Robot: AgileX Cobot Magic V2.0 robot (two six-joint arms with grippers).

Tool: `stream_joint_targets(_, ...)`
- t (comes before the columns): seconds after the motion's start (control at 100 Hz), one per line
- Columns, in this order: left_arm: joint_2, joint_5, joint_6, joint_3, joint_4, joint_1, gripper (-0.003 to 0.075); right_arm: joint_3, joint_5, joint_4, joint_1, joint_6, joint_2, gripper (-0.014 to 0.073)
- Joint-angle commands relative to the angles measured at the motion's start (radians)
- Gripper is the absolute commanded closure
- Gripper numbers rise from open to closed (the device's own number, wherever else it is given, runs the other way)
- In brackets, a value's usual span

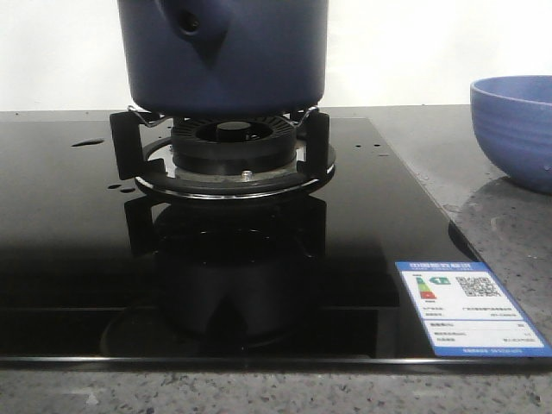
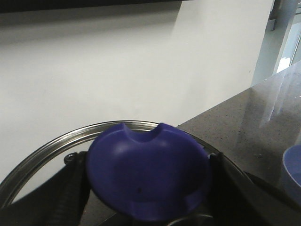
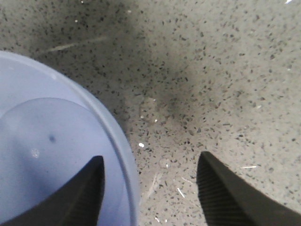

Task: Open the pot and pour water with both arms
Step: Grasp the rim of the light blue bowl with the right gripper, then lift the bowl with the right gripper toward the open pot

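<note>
Speckled grey counter point(image 1: 500, 233) carries a glossy black glass hob point(image 1: 78, 259), its energy label point(image 1: 470, 309) at the near right corner. Droplets of water point(image 1: 86, 142) dot the hob's far left. Centrally, the pot point(image 1: 222, 56) sits on the burner point(image 1: 228, 142); a blue bowl point(image 1: 517, 129) stands right, white wall behind. Left fingers point(image 2: 63, 197) grasp the lid knob point(image 2: 148, 172); right fingers point(image 3: 218, 193) are spread, straddling the bowl rim.

The left gripper point(image 2: 146, 197) has its dark ribbed fingers point(image 2: 70, 197) closed on either side of a blue knob point(image 2: 148, 172), while the right gripper point(image 3: 150, 188) points straight down with its two black fingers point(image 3: 221, 193) spread wide apart, gripping nothing
</note>
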Motion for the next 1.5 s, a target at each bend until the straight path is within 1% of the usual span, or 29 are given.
stream_joint_targets(0.0,-0.044,0.003,-0.003,-0.042,-0.078,0.002,0.0369,-0.036,-0.025,0.026,-0.007,-0.019,-0.011,0.0241)
stream_joint_targets(0.1,-0.044,-0.022,-0.003,-0.042,-0.078,0.002,0.0369,-0.036,-0.016,0.030,-0.007,-0.023,0.004,0.0345)
stream_joint_targets(0.27,-0.044,-0.055,-0.003,-0.042,-0.078,0.002,0.0369,-0.036,-0.019,0.030,-0.007,-0.028,0.007,0.0605)
stream_joint_targets(0.33,-0.044,-0.061,-0.003,-0.042,-0.078,0.002,0.0369,-0.036,-0.019,0.030,-0.007,-0.029,0.007,0.0669)
stream_joint_targets(0.42,-0.044,-0.086,-0.003,-0.042,-0.071,0.002,0.0369,-0.045,-0.004,0.035,-0.007,-0.031,0.007,0.0667)
stream_joint_targets(0.54,-0.044,-0.139,-0.003,-0.042,-0.071,0.002,0.0369,-0.089,0.035,0.076,-0.007,-0.054,0.007,0.0667)
stream_joint_targets(0.7,-0.044,-0.192,-0.003,-0.042,-0.071,0.002,0.0369,-0.194,0.114,0.135,-0.001,-0.063,0.007,0.0664)
stream_joint_targets(0.84,-0.044,-0.240,-0.003,-0.042,-0.071,0.002,0.0369,-0.311,0.171,0.156,0.041,-0.063,0.010,0.0655)
stream_joint_targets(1.03,-0.044,-0.291,-0.003,-0.042,-0.071,0.002,0.0369,-0.492,0.208,0.178,0.143,-0.063,0.028,0.0655)
stream_joint_targets(1.26,-0.044,-0.338,-0.003,-0.042,-0.071,0.002,0.0369,-0.735,0.234,0.186,0.319,-0.042,0.129,0.0655)
stream_joint_targets(1.38,-0.044,-0.362,-0.003,-0.042,-0.071,0.002,0.0370,-0.842,0.209,0.186,0.411,-0.035,0.201,0.0655)
stream_joint_targets(1.49,-0.044,-0.388,-0.003,-0.042,-0.071,0.002,0.0370,-0.915,0.140,0.186,0.485,-0.035,0.261,0.0655)
